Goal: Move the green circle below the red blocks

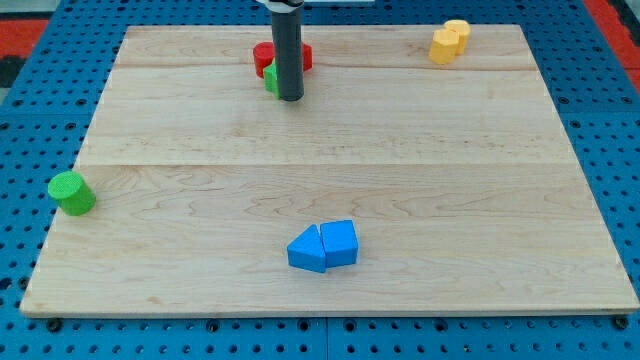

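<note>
The green circle (72, 192) is a short green cylinder at the view's left edge of the wooden board (330, 170), about halfway down. The red blocks (264, 55) sit near the view's top, left of centre, partly hidden by my rod. A second green block (271, 79) touches their lower side, mostly hidden behind the rod; its shape cannot be made out. My tip (290, 98) rests on the board just below and right of this green block, far from the green circle.
Two yellow blocks (449, 41) sit together at the view's top right. Two blue blocks (324, 246) touch each other near the view's bottom centre. Blue pegboard surrounds the board.
</note>
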